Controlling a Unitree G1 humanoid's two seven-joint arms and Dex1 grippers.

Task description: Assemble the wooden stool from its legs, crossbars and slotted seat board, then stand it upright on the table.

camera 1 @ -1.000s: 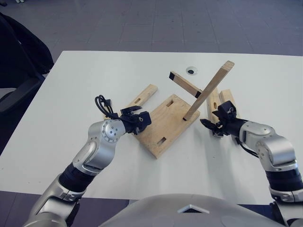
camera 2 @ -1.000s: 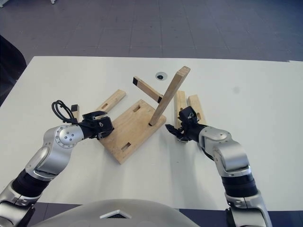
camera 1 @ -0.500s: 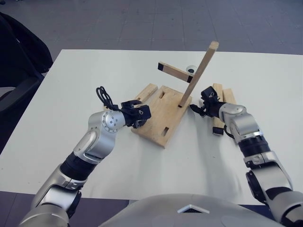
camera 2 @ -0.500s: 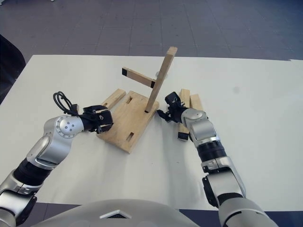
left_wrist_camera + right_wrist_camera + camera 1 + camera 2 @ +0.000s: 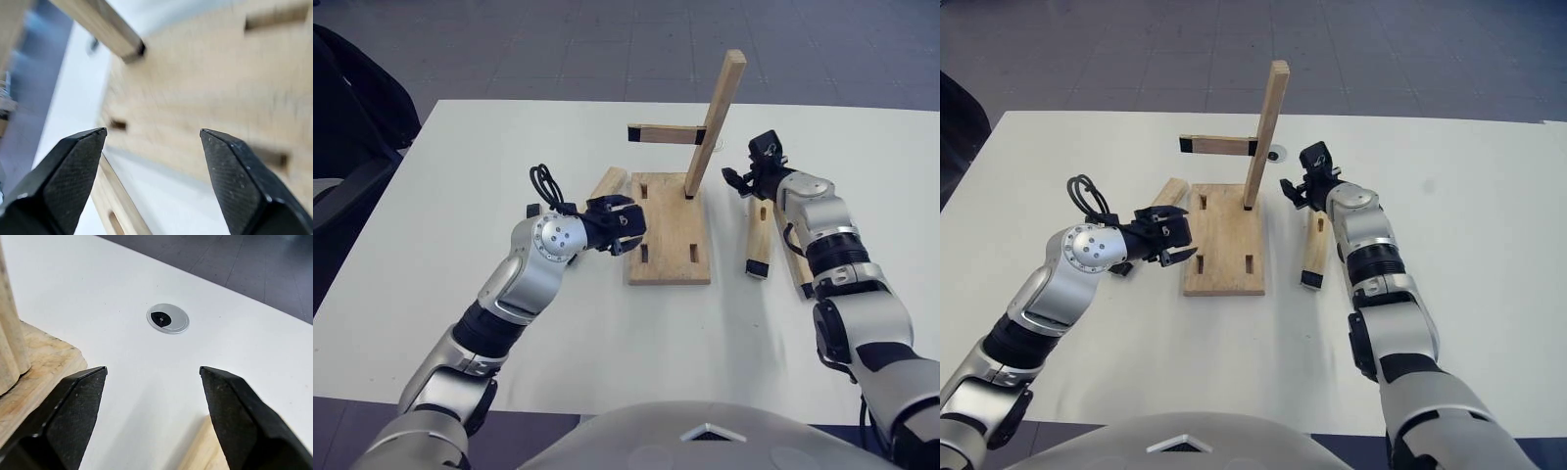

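1. White tabletop (image 5: 460, 196): smooth, slightly glossy, so the flat, pale slotted seat board (image 5: 668, 240) lying mid-table could skid if nudged
2. Square-section leg (image 5: 715, 122) stands tilted in a far slot, its black-tipped crossbar (image 5: 666, 133) jutting sideways (top-heavy, I judge); a knock could lever it out
3. Loose leg (image 5: 759, 240) lies right of the board
4. Left claw (image 5: 152, 130) at the board's edge and right claw (image 5: 152, 369) near the standing leg both gape wide, holding nothing

Leg (image 5: 714, 122) upright on seat board (image 5: 669, 235)
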